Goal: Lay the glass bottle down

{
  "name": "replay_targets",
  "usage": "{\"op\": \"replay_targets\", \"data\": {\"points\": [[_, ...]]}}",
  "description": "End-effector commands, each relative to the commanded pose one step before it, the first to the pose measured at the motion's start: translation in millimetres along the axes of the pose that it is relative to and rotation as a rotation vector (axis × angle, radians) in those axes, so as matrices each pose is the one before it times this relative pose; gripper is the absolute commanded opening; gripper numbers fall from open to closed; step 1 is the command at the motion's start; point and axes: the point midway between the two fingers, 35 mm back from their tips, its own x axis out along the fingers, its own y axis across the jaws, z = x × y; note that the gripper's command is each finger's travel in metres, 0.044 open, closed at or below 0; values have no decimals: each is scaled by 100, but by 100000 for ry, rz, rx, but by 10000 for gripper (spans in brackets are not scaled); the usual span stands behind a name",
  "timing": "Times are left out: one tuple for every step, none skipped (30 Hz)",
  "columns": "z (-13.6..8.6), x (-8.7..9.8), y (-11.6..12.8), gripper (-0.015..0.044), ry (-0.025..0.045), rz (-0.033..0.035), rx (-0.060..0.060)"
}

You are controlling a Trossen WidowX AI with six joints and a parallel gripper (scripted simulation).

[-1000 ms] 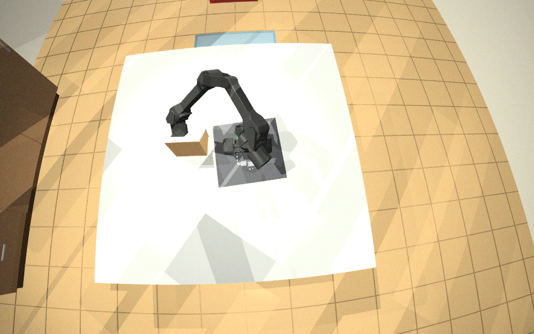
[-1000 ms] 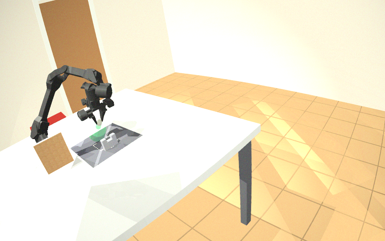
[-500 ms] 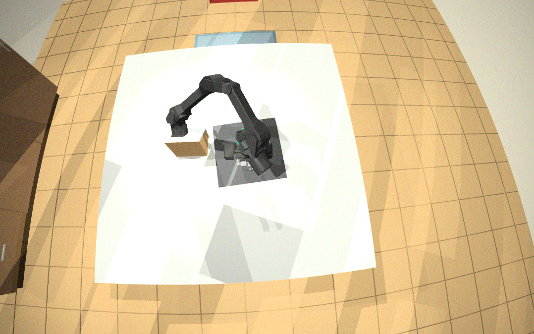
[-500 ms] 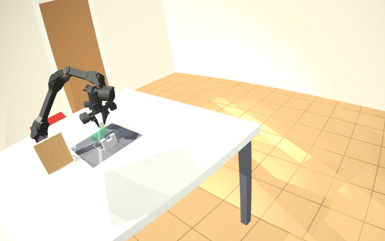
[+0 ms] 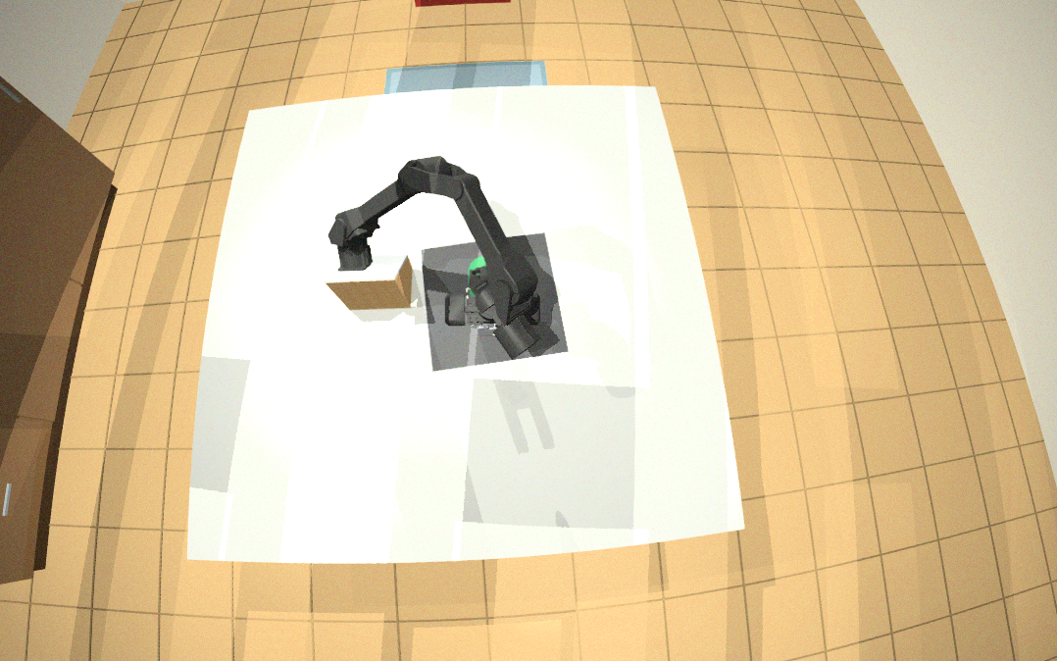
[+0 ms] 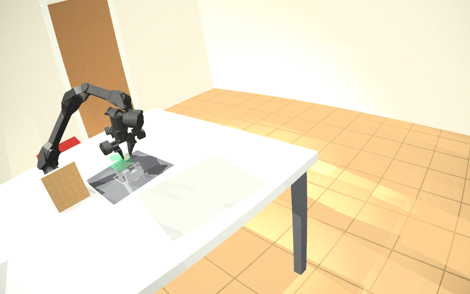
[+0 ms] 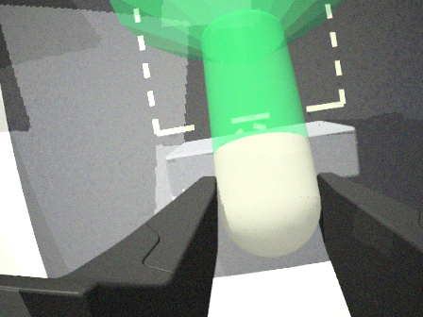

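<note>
Green glass forms the bottle (image 5: 477,266) (image 6: 120,165) (image 7: 252,90), tilted over the dashed outline (image 5: 468,300) (image 6: 119,180) (image 7: 149,85); your gripper (image 6: 127,158) (image 7: 266,189) is clamped on its cream cap (image 6: 126,157) (image 7: 266,193). In the wrist view, the body lies beyond the fingers, the long axis running back between them across the grey rest (image 6: 134,172) (image 7: 332,146). You should lower the neck along that line; contact with the rest is unclear.

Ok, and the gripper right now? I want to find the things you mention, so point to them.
Gripper (image 6: 126,155) (image 7: 266,189): closed on the green glass bottle (image 6: 121,165) (image 7: 252,90) by its cream cap (image 6: 126,157) (image 7: 269,203).
</note>
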Motion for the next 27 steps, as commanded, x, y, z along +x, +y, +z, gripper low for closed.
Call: {"op": "replay_targets", "data": {"points": [[-398,356,-374,116,209,-196,-274],[-109,73,-17,116,-51,43,55],[-109,74,-17,116,-51,45,53],[-108,75,-17,116,-51,47,51],[-42,27,-9,116,-52,50,51],[-12,8,-2,116,-11,11,10],[-27,18,-6,116,-24,25,23],[-43,29,-9,116,-37,39,34],[-55,37,-11,116,-46,48,41],[-59,41,-12,116,-48,52,43],[-57,40,-11,116,-43,51,37],[-55,40,-10,116,-38,51,32],[-54,40,-9,116,-35,51,29],[-53,40,-9,116,-34,52,28],[-53,40,-9,116,-35,53,28],[-53,41,-9,116,-36,54,29],[-53,41,-9,116,-37,54,30],[-53,41,-9,116,-38,54,30],[-52,41,-9,116,-38,54,29],[-52,41,-9,116,-38,54,29],[-52,41,-9,116,-38,54,28],[-52,41,-9,116,-38,54,27],[-52,41,-9,116,-38,54,27],[-51,42,-9,116,-37,54,26],[-51,42,-9,116,-37,54,25],[-51,42,-9,116,-37,54,25],[-51,42,-9,116,-37,54,24]]}}
